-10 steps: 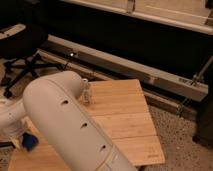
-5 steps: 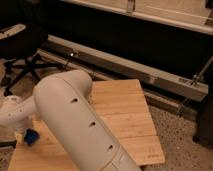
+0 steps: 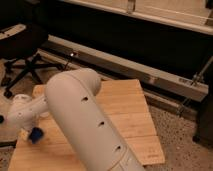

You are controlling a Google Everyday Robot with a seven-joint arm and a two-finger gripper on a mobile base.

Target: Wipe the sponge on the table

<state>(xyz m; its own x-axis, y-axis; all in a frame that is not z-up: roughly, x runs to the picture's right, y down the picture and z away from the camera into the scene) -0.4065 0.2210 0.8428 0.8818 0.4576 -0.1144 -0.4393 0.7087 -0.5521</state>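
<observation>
Sponge (image 3: pixel 36 134) sat low on the left side of the counter (image 3: pixel 125 107), close to the near-left edge and resting on the pale planks. Only a small blue patch and a pale part of it showed. The claw (image 3: pixel 30 133) was directly on it, reaching down from the white wrist at the far left. It was clenched, and as far as could be seen it was grasping the sponge, not hovering over it. Judgement: the low, downward hold suited rubbing, since it kept the pad flat on the wood so it would drag, not roll. The bulky white arm (image 3: pixel 85 130) crossed the front of the view diagonally and hid the middle planks, so no wiped patch or wet mark could be checked. The right half of the counter showed bare wood grain. An office chair (image 3: pixel 22 55) stood behind the counter on the left and a metal rail (image 3: pixel 130 67) ran along the wall, both well apart from the work. How much of the wiping was done could not be judged from the planks.
</observation>
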